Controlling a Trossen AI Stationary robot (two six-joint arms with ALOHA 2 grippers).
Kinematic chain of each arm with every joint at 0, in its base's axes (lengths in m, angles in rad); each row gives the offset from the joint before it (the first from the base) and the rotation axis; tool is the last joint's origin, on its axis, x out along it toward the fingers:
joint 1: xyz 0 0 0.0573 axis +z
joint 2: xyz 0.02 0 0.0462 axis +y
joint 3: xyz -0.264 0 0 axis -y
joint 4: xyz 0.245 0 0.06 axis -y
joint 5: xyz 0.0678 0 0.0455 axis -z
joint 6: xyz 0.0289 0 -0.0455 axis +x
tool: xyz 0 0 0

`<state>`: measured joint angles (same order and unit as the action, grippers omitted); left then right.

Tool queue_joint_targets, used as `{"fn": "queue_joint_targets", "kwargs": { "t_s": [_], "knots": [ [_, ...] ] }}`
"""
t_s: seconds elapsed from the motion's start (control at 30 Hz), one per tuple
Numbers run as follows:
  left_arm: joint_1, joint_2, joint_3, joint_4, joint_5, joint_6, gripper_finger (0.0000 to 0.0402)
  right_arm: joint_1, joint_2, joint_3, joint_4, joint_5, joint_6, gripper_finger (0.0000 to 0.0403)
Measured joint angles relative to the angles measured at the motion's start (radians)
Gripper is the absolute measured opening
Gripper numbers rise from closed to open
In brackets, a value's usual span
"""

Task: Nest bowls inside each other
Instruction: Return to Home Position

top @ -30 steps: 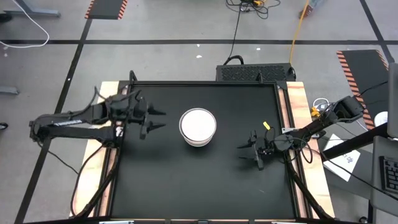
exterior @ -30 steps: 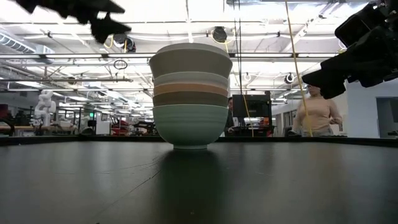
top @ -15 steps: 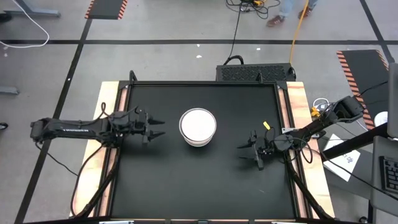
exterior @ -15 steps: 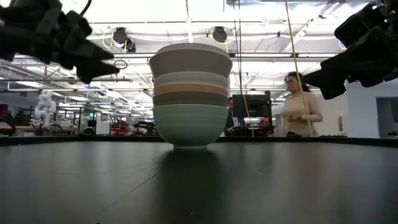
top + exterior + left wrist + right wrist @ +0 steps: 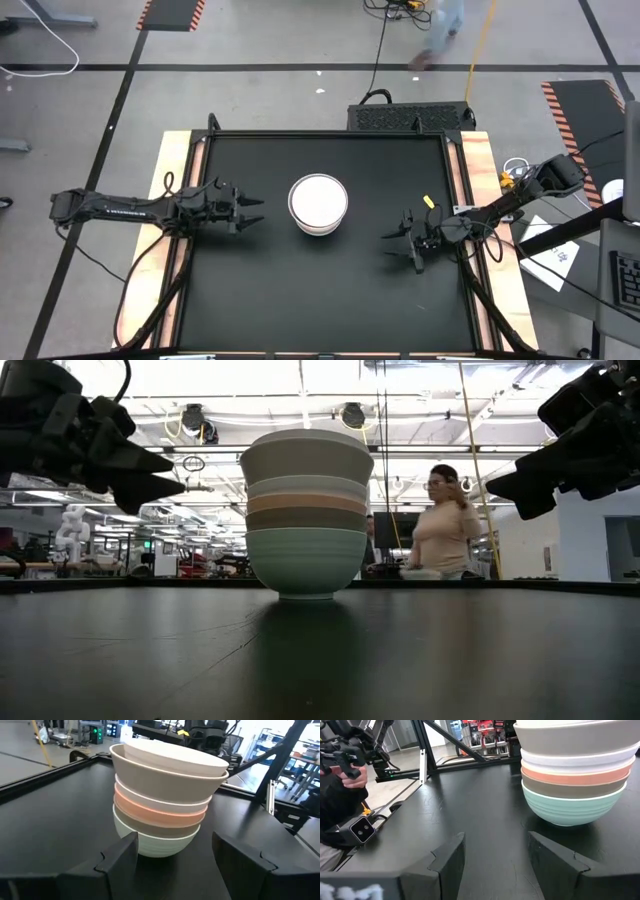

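High view: the stack of bowls (image 5: 318, 203) stands near the middle of the black table (image 5: 300, 290), showing only its white top bowl from above. The left gripper (image 5: 258, 210) is just to the stack's left, its fingertips spread and pointing straight at it, close but apart. The right gripper (image 5: 403, 242) waits farther off on the stack's right and a little nearer the front edge, also spread and empty. The left arm is the nearer of the two.

Low view: the nest reads from the bottom as a mint green bowl (image 5: 305, 560), an olive-grey bowl (image 5: 305, 520), a salmon-orange bowl (image 5: 305, 503), a white one, a beige-grey bowl (image 5: 305, 460) and a white rim on top. It stands upright and level. Both grippers hang above the tabletop, clear of the stack on either side. A person (image 5: 440, 525) is in the room behind.

Left wrist view: the stack fills the space dead ahead between this arm's own fingers (image 5: 120, 854), which are wide apart and hold nothing.

Right wrist view: the stack lies ahead and off to one side of the parted fingers (image 5: 449, 857), with bare tabletop between.

Nesting looks complete. Since the stack is directly in line with the left gripper, backing straight along that line should clear it without a nudge.
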<state>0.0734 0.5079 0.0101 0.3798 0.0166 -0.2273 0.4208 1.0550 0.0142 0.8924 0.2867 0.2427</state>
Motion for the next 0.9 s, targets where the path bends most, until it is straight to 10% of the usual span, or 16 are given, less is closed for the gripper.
{"fn": "queue_joint_targets", "kwargs": {
  "t_s": [0.9],
  "knots": [
    [-0.135,-0.130,0.001,0.305,-0.048,0.309,0.0253,0.000,0.000,0.000,-0.017,0.000,-0.001,0.0203]
  ]
}}
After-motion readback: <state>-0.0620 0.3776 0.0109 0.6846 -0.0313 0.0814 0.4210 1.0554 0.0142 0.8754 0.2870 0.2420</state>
